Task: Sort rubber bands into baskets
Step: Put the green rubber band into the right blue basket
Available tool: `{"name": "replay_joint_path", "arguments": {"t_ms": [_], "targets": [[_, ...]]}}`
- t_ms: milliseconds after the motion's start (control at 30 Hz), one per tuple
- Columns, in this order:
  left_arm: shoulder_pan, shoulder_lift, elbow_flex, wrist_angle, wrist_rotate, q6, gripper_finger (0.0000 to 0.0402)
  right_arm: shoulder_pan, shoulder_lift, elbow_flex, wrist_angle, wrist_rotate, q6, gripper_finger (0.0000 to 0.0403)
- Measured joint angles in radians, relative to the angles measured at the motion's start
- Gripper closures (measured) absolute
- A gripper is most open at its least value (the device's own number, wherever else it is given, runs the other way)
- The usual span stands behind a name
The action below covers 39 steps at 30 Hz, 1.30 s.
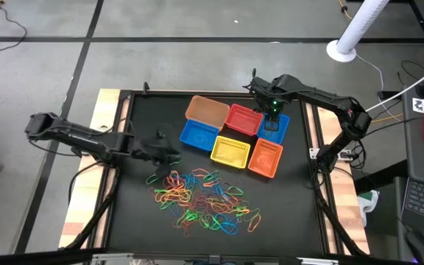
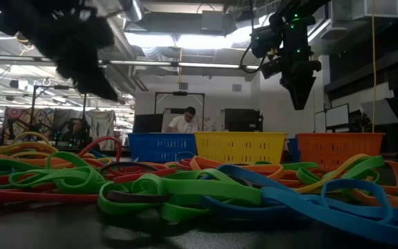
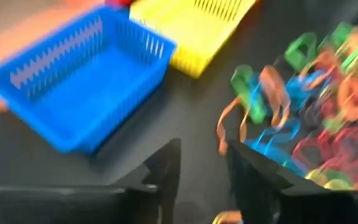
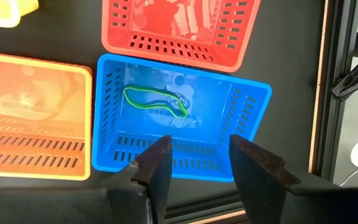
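Many coloured rubber bands [image 1: 201, 199] lie in a loose pile on the black table's near half. Six baskets stand in a cluster beyond it: tan-orange [image 1: 207, 109], red [image 1: 243, 118], blue [image 1: 199, 135], yellow [image 1: 230, 152], orange [image 1: 265, 158] and a second blue one [image 4: 179, 124]. A green band [image 4: 155, 102] lies on the floor of that second blue basket. My right gripper [image 4: 197, 158] hangs open above it, pointing down, with nothing between its fingers. My left gripper [image 3: 201, 171] is open and slants down over bare table, between the pile [image 3: 309, 93] and the nearer blue basket [image 3: 82, 74].
Wooden strips [image 1: 109, 132] and a black frame border the table on the left and right. A white tube stand [image 1: 342, 50] is on the floor beyond the far right corner. In the low view a person [image 2: 183, 121] sits far behind the table.
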Motion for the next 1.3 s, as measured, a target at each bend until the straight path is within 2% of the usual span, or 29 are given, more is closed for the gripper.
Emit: {"name": "replay_joint_path", "arguments": {"t_ms": [200, 633, 767, 900, 1033, 1300], "targets": [[0.0, 0.082, 0.0, -0.156, 0.0, -0.007, 0.024, 0.0, 0.0, 0.0, 0.0, 0.0, 0.0, 0.0242], [0.001, 0.284, -0.008, -0.148, -0.014, -0.022, 0.0254, 0.0, 0.0, 0.0, 0.002, 0.0, 0.0, 0.0242], [0.01, 0.32, -0.006, -0.127, -0.011, -0.026, 0.027, 0.0, 0.0, 0.0, 0.003, 0.0, 0.0, 0.0242], [0.013, 0.317, -0.006, -0.12, -0.005, -0.019, 0.0319, 0.0, 0.0, 0.0, 0.003, -0.011, 0.0, 0.0242], [0.015, 0.291, 0.0, -0.142, -0.016, -0.017, 0.0387, 0.0, 0.0, 0.0, 0.015, -0.09, 0.0, 0.0242], [0.036, 0.207, 0.084, -0.135, -0.018, 0.01, 0.0397, 0.006, 0.0, 0.0, 0.208, -0.371, 0.0, 0.0242]]}}
